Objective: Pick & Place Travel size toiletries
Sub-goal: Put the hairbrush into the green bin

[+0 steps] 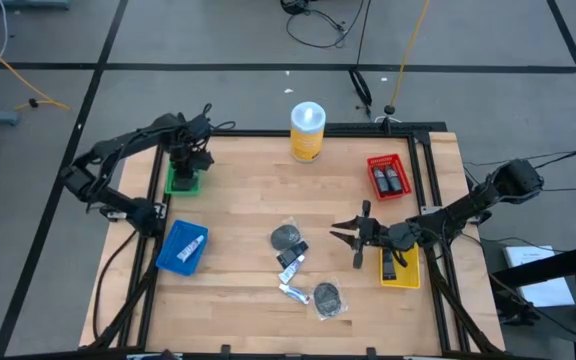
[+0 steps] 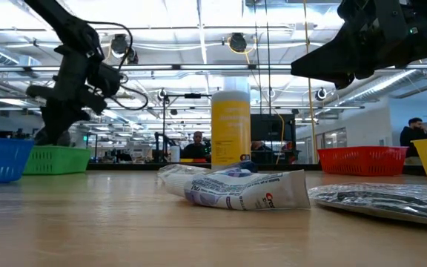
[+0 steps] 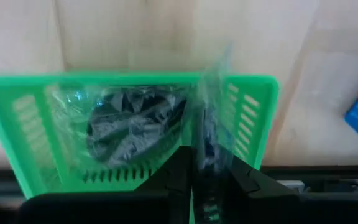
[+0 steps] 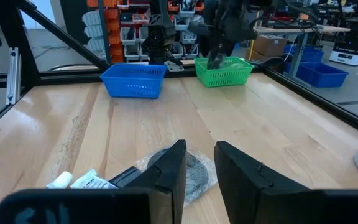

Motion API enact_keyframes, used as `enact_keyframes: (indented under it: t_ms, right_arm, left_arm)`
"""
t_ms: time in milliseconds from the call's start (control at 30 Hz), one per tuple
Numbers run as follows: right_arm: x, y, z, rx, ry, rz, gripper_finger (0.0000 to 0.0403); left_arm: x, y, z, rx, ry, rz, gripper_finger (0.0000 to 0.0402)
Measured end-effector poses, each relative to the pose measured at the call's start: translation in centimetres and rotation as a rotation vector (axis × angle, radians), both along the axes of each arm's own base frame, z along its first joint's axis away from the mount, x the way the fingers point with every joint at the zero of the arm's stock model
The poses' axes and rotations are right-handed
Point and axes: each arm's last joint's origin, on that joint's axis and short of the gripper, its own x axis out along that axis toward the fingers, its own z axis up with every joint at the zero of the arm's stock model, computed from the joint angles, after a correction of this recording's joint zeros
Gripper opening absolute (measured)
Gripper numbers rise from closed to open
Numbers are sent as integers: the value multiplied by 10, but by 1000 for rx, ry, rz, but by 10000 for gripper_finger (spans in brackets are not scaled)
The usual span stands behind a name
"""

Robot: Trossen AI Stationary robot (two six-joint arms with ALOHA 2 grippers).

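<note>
So the left gripper (image 3: pixel 194 165) has its jaws pinched on the clear plastic edge of a dark grey packet (image 3: pixel 132 121), and it's hanging right over the green bin (image 1: pixel 182 180) at the table's back-left corner. In the left wrist view another packet sits down inside that bin, with the held one edge-on between the fingers above it.

The right gripper (image 1: pixel 351 233) has its jaws spread apart with nothing in them, hovering above the wood just right of the middle pile. Closest to it is another round dark packet (image 1: pixel 287 236), with a small black bottle (image 1: pixel 292 259) next to that, then a white tube (image 1: pixel 294 292) and a second dark round packet (image 1: pixel 329 296) nearer the front edge.

Farther out: a blue bin (image 1: pixel 182 247) with a white tube in it on the left, a red bin (image 1: pixel 388 176) holding two dark bottles at the back right, a yellow bin (image 1: pixel 400 266) under the right arm, and a tall yellow canister (image 1: pixel 307 131) at the back edge.
</note>
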Motion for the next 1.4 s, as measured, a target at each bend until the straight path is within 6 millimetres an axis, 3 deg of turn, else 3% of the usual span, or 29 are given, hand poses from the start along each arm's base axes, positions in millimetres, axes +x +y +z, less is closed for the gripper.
enact_keyframes:
  t_ms: [200, 400, 600, 800, 900, 1000, 1267, 1400]
  right_arm:
    - [0, 0, 0, -1, 0, 0, 75]
    - [0, 0, 0, -1, 0, 0, 75]
    - [0, 0, 0, -1, 0, 0, 75]
    - [0, 0, 0, -1, 0, 0, 75]
    - [0, 0, 0, -1, 0, 0, 75]
    - [0, 0, 0, -1, 0, 0, 75]
    - [0, 0, 0, 7, -1, -1, 75]
    - [0, 0, 0, 6, -1, 0, 75]
  left_arm:
    - [-7, 5, -9, 30, -3, 124, 57]
    - [-15, 12, -7, 96, 71, 219, 126]
    - [-16, 18, 13, 147, 115, 301, 207]
    - [-10, 23, 38, 212, 108, 413, 233]
    - [-9, 23, 50, 231, 118, 496, 221]
    - [-7, 21, 53, 179, 72, 543, 184]
    - [-5, 34, 27, 225, 65, 637, 19]
    - [0, 41, 12, 223, 76, 702, 16]
